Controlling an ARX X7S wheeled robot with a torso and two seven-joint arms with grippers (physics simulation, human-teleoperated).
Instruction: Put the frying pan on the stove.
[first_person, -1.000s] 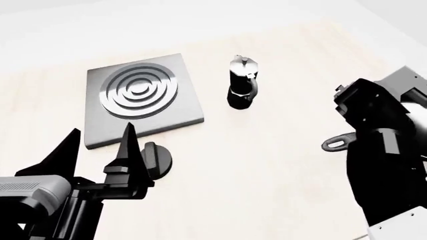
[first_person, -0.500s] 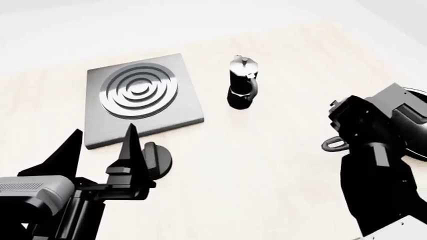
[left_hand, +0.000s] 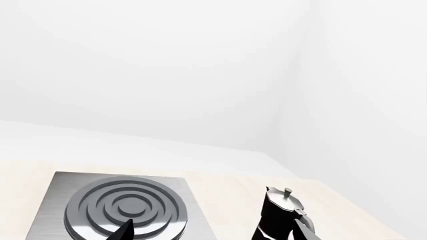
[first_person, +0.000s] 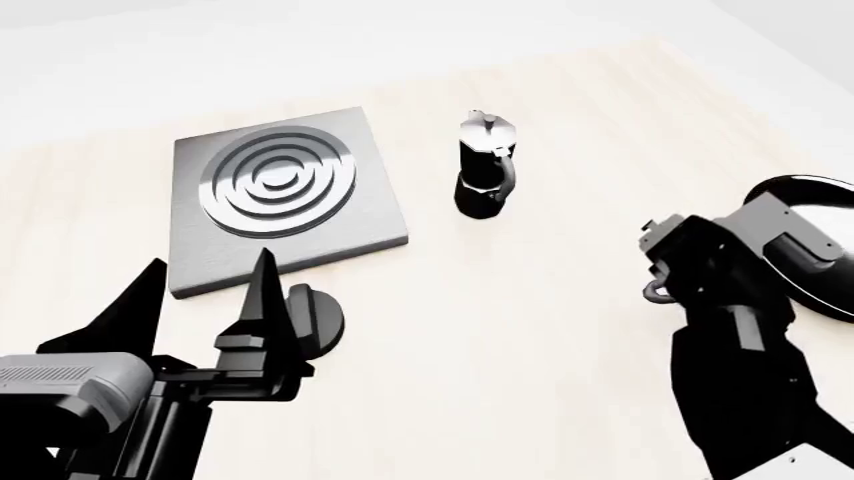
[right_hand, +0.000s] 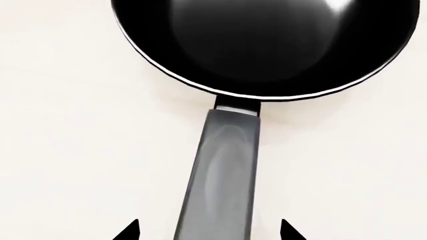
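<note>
The frying pan (right_hand: 267, 45) lies flat on the pale tabletop, glossy black inside, with its dark grey handle (right_hand: 223, 175) running toward my right gripper (right_hand: 210, 232). That gripper is open, one fingertip on each side of the handle with a gap between each tip and it. In the head view the frying pan (first_person: 817, 250) shows at the right edge, partly behind my right arm, and the handle's loop (first_person: 657, 291) pokes out to its left. The stove (first_person: 280, 195) is a grey slab with rings at the left. My left gripper (first_person: 200, 290) hangs open and empty just short of it.
A black-and-silver moka pot (first_person: 485, 165) stands upright between the stove and the pan. It also shows in the left wrist view as the moka pot (left_hand: 277, 217) beside the stove (left_hand: 123, 207). A small round black knob (first_person: 318, 318) sits by the stove's near edge.
My right arm has swung down and toward the handle's loop, uncovering the pan's rim at the right edge. The left arm has stayed put.
</note>
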